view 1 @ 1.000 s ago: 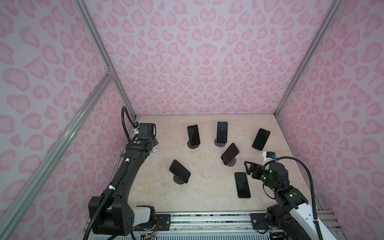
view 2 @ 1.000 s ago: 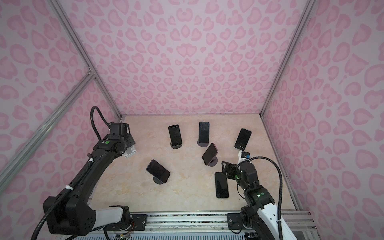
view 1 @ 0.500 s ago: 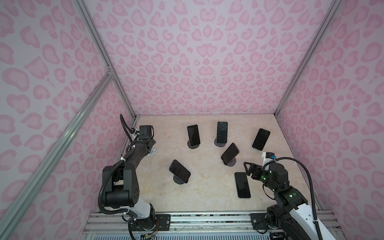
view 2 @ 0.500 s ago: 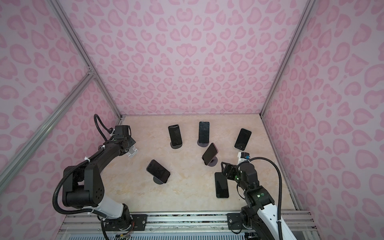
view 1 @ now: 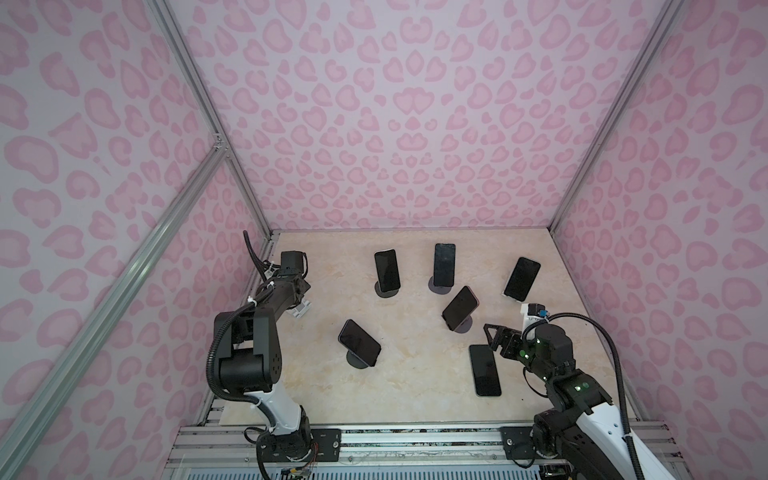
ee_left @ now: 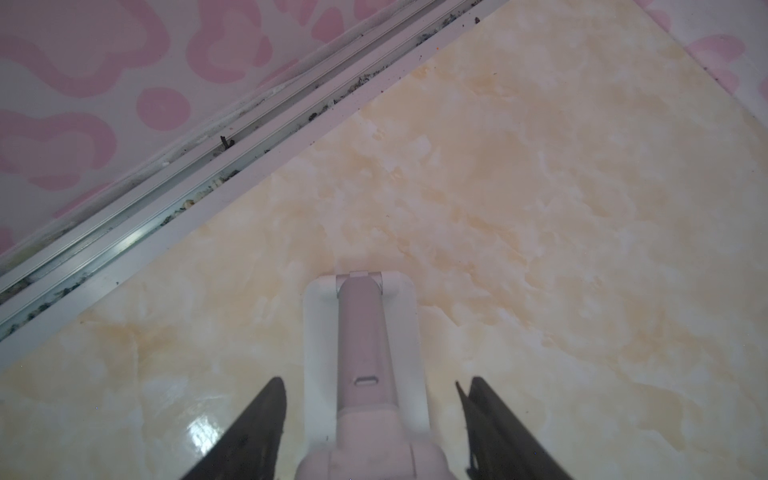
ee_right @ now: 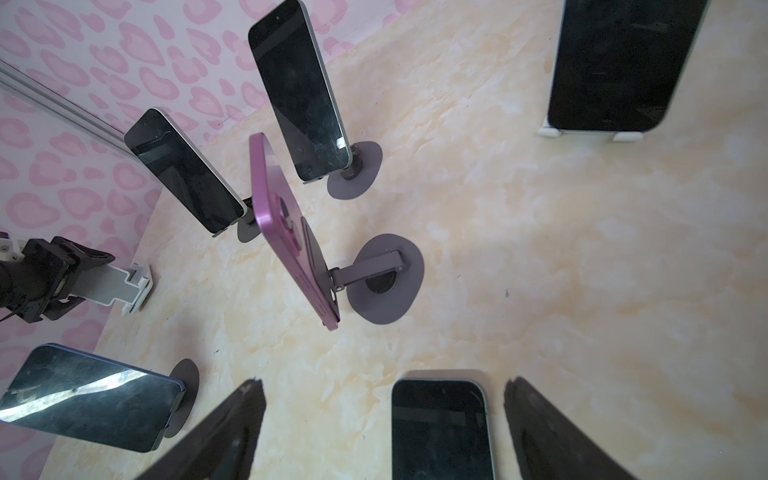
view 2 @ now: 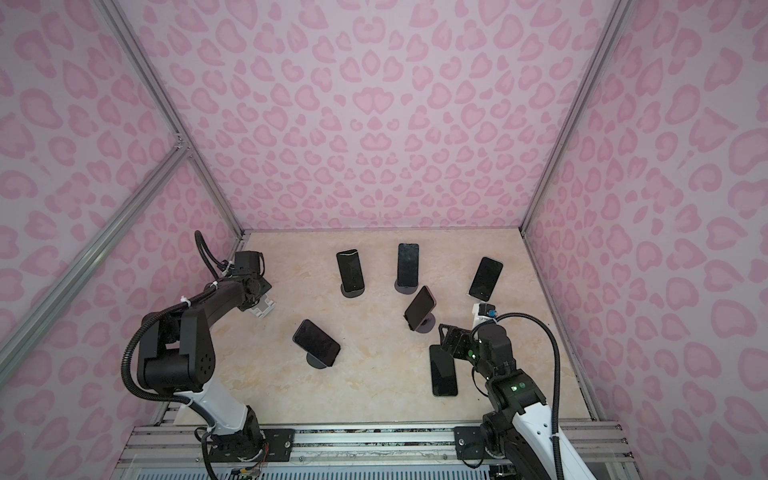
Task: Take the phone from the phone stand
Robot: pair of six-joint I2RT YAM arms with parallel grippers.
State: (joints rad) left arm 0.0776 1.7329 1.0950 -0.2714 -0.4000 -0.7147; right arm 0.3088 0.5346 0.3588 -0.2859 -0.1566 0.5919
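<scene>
Currently your right claw (view 1: 498, 337) hangs released, jaws spread and touching nothing, just over one end of the slim black glass-faced phone (view 1: 485, 370). The phone lies flat, screen up, on the cream marble table (view 1: 415, 395). Its long axis runs back beneath the claw toward the arm's base. Expect it rigid, thin and slick, so pinch its long side edges. Your left claw (ee_left: 376, 380) straddles the white folding stand (ee_left: 320, 332); whether it grips, I cannot tell.
</scene>
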